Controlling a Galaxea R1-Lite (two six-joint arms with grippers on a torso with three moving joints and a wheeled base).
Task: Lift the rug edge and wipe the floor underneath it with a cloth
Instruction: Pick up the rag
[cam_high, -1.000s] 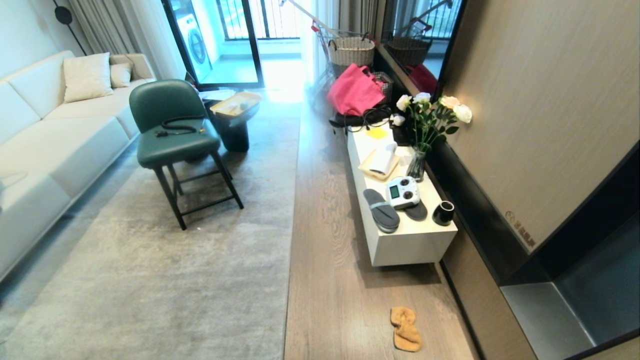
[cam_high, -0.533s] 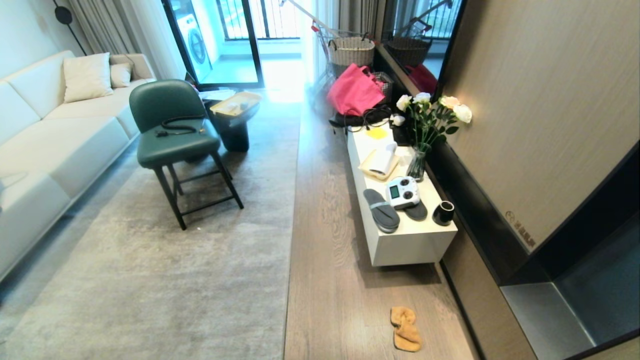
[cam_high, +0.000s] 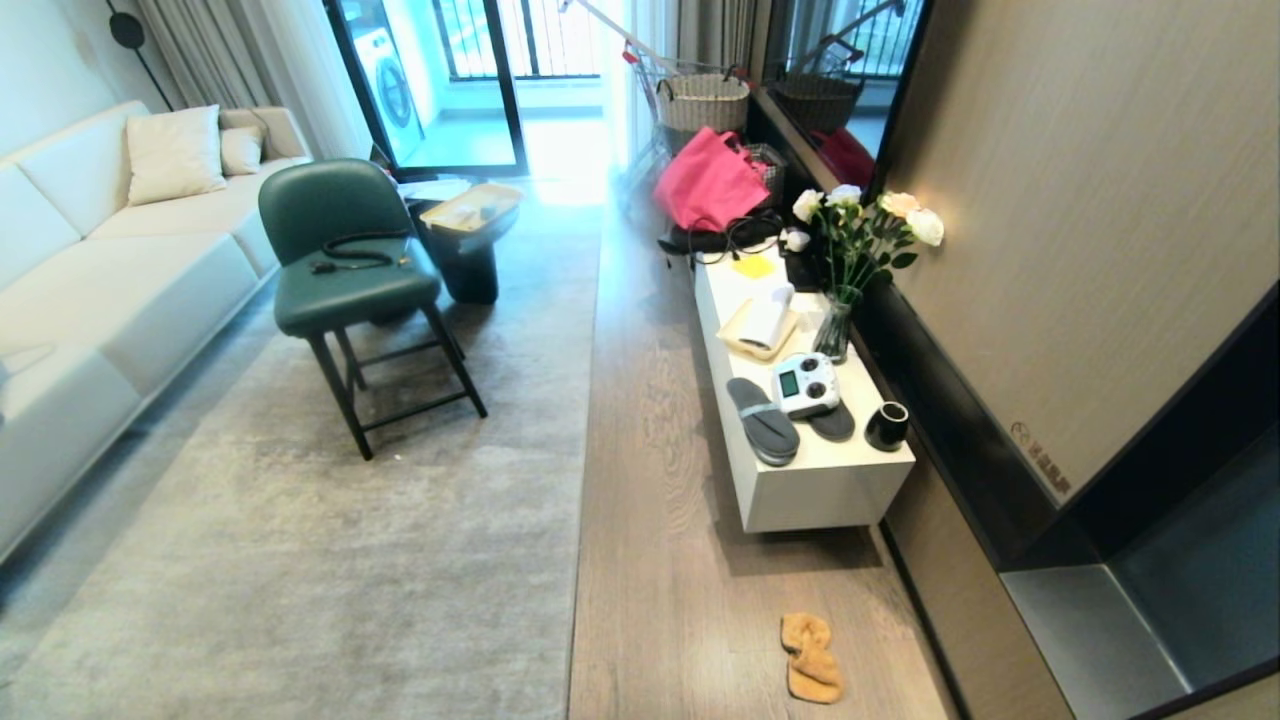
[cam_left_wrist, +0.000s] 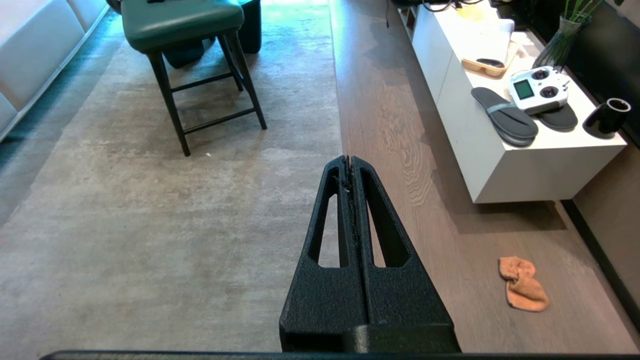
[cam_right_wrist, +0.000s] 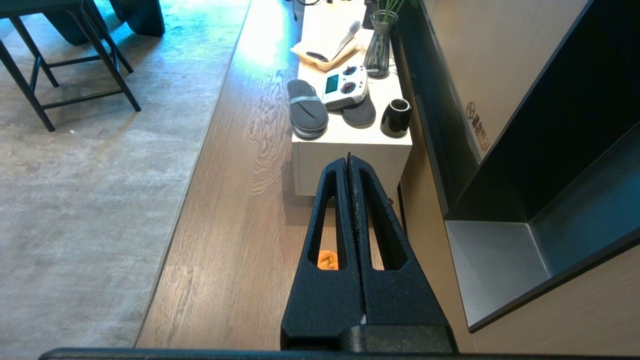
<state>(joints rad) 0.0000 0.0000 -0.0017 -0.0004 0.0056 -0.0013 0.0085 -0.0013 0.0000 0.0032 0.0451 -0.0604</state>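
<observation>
Both hands empty, fingers pressed together, raised above the floor (cam_high: 660, 560). Right hand (cam_right_wrist: 349, 159) hangs over the cloth (cam_high: 810, 658), glimpsed through its finger slot; left hand (cam_left_wrist: 348, 161) sits over the rug edge (cam_high: 580, 480), which runs straight ahead. Judgement: right takes cloth, left lifts edge.

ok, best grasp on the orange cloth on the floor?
Come straight down on the cloth: it lies crumpled on the floor in two bunched lumps. Probably pinch the raised fold where they meet, across its narrow width. Cabinet and wall are close, so top-down seems safest.
</observation>
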